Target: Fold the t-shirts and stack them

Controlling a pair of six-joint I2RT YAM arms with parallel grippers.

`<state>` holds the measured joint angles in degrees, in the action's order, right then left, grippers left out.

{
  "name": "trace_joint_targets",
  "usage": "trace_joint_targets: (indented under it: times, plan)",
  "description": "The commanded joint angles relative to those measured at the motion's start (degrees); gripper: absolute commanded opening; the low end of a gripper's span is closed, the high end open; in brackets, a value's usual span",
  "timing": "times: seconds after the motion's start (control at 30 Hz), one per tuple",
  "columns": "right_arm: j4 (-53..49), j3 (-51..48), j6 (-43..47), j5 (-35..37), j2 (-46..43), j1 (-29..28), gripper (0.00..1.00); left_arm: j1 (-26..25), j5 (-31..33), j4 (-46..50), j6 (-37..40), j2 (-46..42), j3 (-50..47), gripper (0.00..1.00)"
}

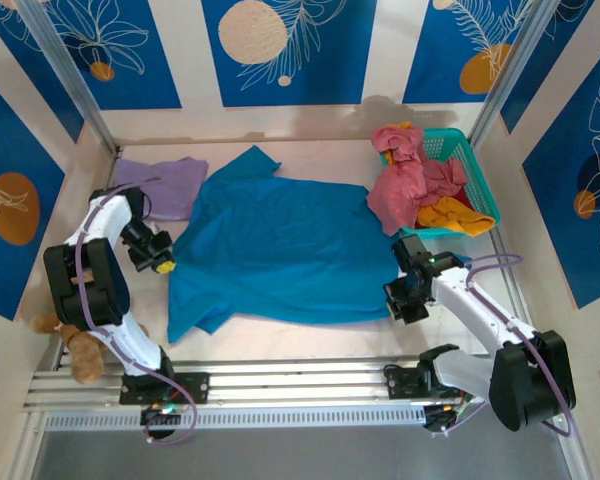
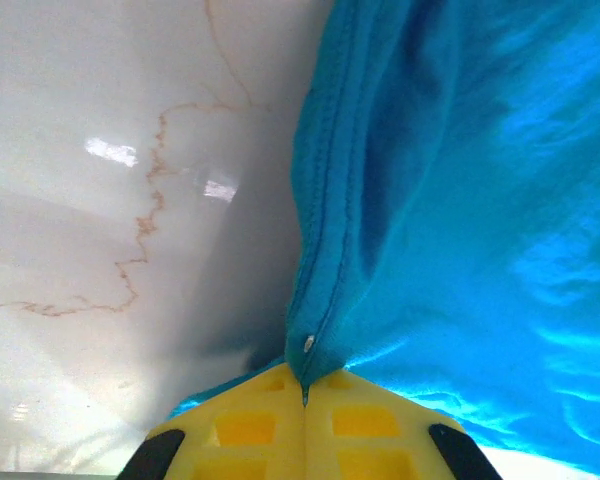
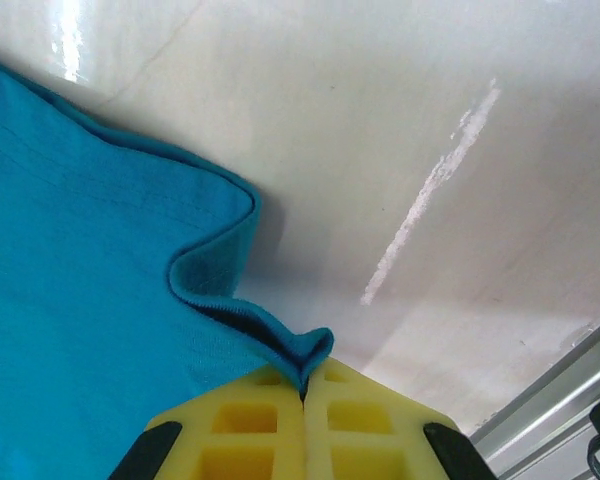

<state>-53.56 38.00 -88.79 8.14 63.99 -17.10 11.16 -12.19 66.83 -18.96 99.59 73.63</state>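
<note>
teal t-shirt (image 1: 280,245): soft matte knit, lying spread and lightly creased across the middle of the table (image 1: 310,335)
left gripper (image 1: 163,265): yellow waffle-moulded fingers (image 2: 250,425) pressing together, pinching the shirt's stitched hem at its 9 o'clock edge
right gripper (image 1: 407,298): yellow fingers (image 3: 360,425) clenching a folded lip of the same shirt at its 4 o'clock edge
lavender t-shirt (image 1: 165,185): lying flattish at 10 o'clock, just beside the teal cloth
pink t-shirts (image 1: 410,180): spilling crumpled over the basket (image 1: 472,160) at 2 o'clock
orange t-shirt (image 1: 455,215): bunching at the basket's near end
basket: turquoise plastic mesh, rectangular
table: glossy pale marble-look top, thin brown veins running through it
teddy bear (image 1: 75,345): brown plush, sitting at 8 o'clock beside the left arm
</note>
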Motion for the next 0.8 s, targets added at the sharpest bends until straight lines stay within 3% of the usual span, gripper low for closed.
trace_joint_targets:
  times: [0.0, 0.4, 0.77]
  plan:
    - [-0.36, 2.23, 1.44, 0.29, 0.62, 1.32, 0.00, 0.61, -2.74, 3.16, 0.39, 1.41, 3.91, 0.00]
    - [4.85, 5.36, 6.44, -2.61, 6.47, 7.55, 0.00, 0.59, -6.22, 7.11, 2.21, 10.57, 13.90, 0.00]
    - [9.20, 7.33, 6.48, -1.66, 13.10, 8.29, 0.00, 0.88, -6.25, 8.79, 2.39, 16.51, 21.58, 0.00]
